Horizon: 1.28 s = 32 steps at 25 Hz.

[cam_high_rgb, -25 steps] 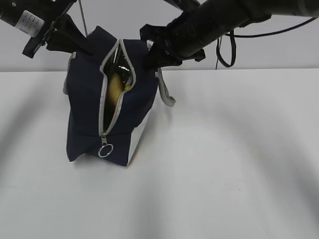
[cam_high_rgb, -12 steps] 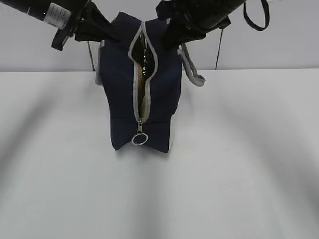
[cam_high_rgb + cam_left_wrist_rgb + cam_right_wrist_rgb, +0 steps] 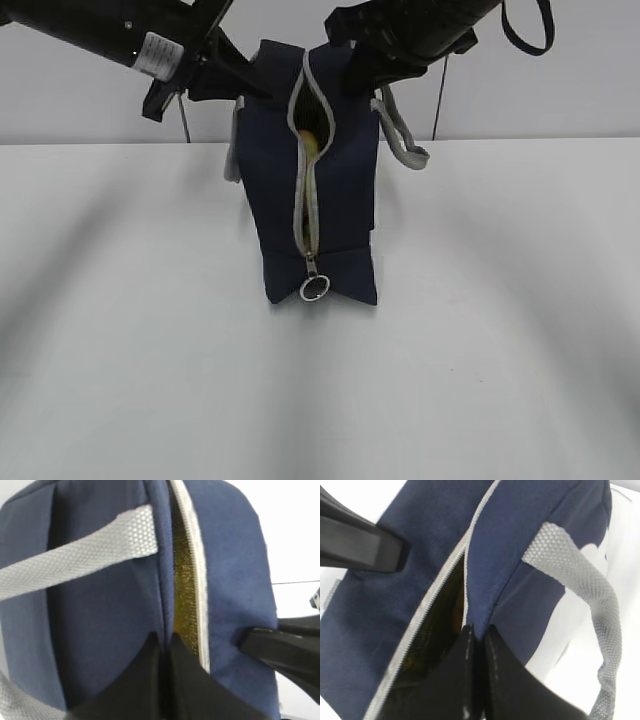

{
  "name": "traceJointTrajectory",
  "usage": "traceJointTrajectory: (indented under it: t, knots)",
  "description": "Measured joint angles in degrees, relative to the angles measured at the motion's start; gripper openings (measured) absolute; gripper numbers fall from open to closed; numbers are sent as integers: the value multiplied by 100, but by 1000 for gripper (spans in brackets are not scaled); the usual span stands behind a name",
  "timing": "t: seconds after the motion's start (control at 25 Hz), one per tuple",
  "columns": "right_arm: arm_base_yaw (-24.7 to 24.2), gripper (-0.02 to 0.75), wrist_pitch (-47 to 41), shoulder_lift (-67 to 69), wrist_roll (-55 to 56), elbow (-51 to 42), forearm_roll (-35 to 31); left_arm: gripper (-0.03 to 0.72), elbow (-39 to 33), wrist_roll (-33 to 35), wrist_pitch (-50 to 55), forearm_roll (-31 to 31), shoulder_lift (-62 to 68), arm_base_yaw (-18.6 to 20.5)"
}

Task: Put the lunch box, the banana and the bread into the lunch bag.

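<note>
The navy lunch bag [image 3: 335, 190] stands upright on the white table, its grey zipper [image 3: 304, 200] open along the top and front, the ring pull [image 3: 314, 289] low at the front. A bit of yellow banana [image 3: 311, 146] shows inside the opening. The lunch box and the bread are hidden. My left gripper [image 3: 255, 88] is shut on the bag's left rim; in the left wrist view the gripper [image 3: 163, 640] pinches the navy edge beside the lining [image 3: 184, 595]. My right gripper [image 3: 352, 75] is shut on the right rim, also shown in the right wrist view [image 3: 476, 632].
Grey strap handles hang at both sides of the bag [image 3: 403, 140]. The white table [image 3: 500, 350] spreads around the bag. A pale wall stands behind, with thin dark cables [image 3: 440, 100] hanging near it.
Both grippers have carried the bag to the right, and it has turned so the zipper faces the camera. The opening has narrowed.
</note>
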<state>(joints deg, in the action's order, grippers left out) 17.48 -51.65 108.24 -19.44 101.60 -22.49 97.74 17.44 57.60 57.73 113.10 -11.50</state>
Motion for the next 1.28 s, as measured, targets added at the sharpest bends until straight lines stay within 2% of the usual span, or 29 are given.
traceJointTrajectory:
  t: [0.24,0.52,0.64,0.76,0.92,1.0,1.08,1.28]
  knots:
    - [0,-6,27,149,77,0,23,-3,0,13,-44,162,282,0]
    - [0,0,-103,297,351,0,514,-3,0,18,-52,147,406,-7]
    - [0,29,-138,297,369,12,558,16,0,18,-52,147,406,-7]
    - [0,116,-358,297,379,89,607,94,0,18,-52,147,406,-7]
    - [0,360,-865,297,379,425,886,294,0,18,-46,147,406,-7]
    - [0,445,-1156,297,379,690,1012,377,0,24,-38,147,406,-7]
    - [0,480,-1454,297,379,926,1110,421,0,24,0,147,394,-7]
    - [67,501,-1886,278,368,1251,1162,440,0,24,316,101,147,66]
